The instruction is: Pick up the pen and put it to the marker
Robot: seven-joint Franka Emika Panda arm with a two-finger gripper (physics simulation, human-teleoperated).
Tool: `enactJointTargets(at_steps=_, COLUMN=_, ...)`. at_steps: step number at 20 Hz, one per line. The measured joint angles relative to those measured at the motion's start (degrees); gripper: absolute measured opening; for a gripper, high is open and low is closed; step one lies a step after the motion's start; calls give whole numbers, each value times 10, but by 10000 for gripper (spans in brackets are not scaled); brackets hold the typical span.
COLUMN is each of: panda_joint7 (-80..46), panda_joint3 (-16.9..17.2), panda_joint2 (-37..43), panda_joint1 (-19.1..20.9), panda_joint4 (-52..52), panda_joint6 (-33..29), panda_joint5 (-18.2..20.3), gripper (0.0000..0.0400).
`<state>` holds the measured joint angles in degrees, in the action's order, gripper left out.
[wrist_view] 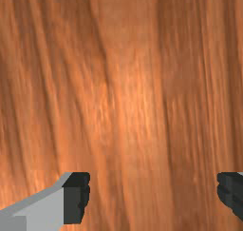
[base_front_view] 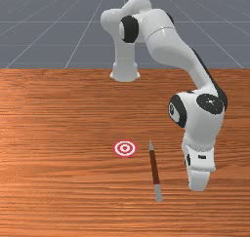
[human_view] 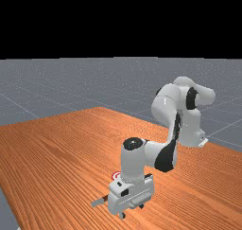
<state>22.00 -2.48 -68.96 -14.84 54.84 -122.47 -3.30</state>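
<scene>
In the far view my gripper (human_view: 132,211) hangs low over the table, with its hand covering part of the pen (human_view: 99,202). The wrist view shows the gripper (wrist_view: 153,197) open, its two fingers wide apart with bare wood between them. The pen (base_front_view: 155,167), brown with grey ends, lies on the table in the front view, its pointed end away from that camera. My hand is to the front view's right of it, not touching. Left of the pen there lies the marker (base_front_view: 125,148), a flat red-and-white ringed disc, partly hidden by the hand in the far view.
The wooden table (base_front_view: 63,133) extends around the pen and marker. The arm's base stands at the table's far edge in the front view, and the arm reaches forward on that view's right.
</scene>
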Motion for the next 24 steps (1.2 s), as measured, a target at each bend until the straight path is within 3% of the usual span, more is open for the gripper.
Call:
enactJointTargets(at_steps=2, panda_joint7=8, panda_joint3=-2, panda_joint2=-52, panda_joint1=3, panda_joint4=-101, panda_joint6=45, panda_joint5=4, gripper=399)
enactJointTargets(at_steps=3, panda_joint7=13, panda_joint3=-8, panda_joint2=-44, panda_joint1=8, panda_joint4=-81, panda_joint6=32, panda_joint5=9, gripper=400)
enactJointTargets(at_steps=6, panda_joint7=11, panda_joint3=-1, panda_joint2=-93, panda_joint1=3, panda_joint4=-176, panda_joint6=80, panda_joint5=4, gripper=400)
enactJointTargets(at_steps=10, panda_joint7=41, panda_joint3=-7, panda_joint2=-60, panda_joint1=17, panda_joint4=-110, panda_joint6=48, panda_joint5=4, gripper=400)
enactJointTargets(at_steps=12, panda_joint7=23, panda_joint3=8, panda_joint2=-53, panda_joint1=17, panda_joint4=-99, panda_joint6=49, panda_joint5=-5, gripper=400)
enactJointTargets(at_steps=13, panda_joint7=61, panda_joint3=-6, panda_joint2=-39, panda_joint1=31, panda_joint4=-70, panda_joint6=30, panda_joint5=1, gripper=400)
enactJointTargets(at_steps=15, panda_joint7=39, panda_joint3=7, panda_joint2=-32, panda_joint1=32, panda_joint4=-60, panda_joint6=30, panda_joint5=-4, gripper=400)
enactJointTargets(at_steps=16, panda_joint7=61, panda_joint3=-3, panda_joint2=-25, panda_joint1=42, panda_joint4=-45, panda_joint6=19, panda_joint5=2, gripper=400)
enactJointTargets(at_steps=17, panda_joint7=54, panda_joint3=-2, panda_joint2=-49, panda_joint1=43, panda_joint4=-95, panda_joint6=58, panda_joint5=6, gripper=243)
enactJointTargets(at_steps=18, panda_joint7=55, panda_joint3=-2, panda_joint2=-51, panda_joint1=43, panda_joint4=-100, panda_joint6=60, panda_joint5=6, gripper=148)
enactJointTargets(at_steps=19, panda_joint7=55, panda_joint3=-2, panda_joint2=-56, panda_joint1=43, panda_joint4=-109, panda_joint6=66, panda_joint5=7, gripper=90)
enactJointTargets(at_steps=20, panda_joint7=54, panda_joint3=-2, panda_joint2=-44, panda_joint1=44, panda_joint4=-85, panda_joint6=50, panda_joint5=6, gripper=54)
enactJointTargets(at_steps=22, panda_joint7=43, panda_joint3=10, panda_joint2=-35, panda_joint1=37, panda_joint4=-65, panda_joint6=35, panda_joint5=-5, gripper=20)
enactJointTargets(at_steps=23, panda_joint7=49, panda_joint3=3, panda_joint2=-9, panda_joint1=43, panda_joint4=-9, panda_joint6=-18, panda_joint5=1, gripper=15)
enactJointTargets(at_steps=24, panda_joint7=45, panda_joint3=11, panda_joint2=-31, panda_joint1=39, panda_joint4=-56, panda_joint6=30, panda_joint5=-6, gripper=8)
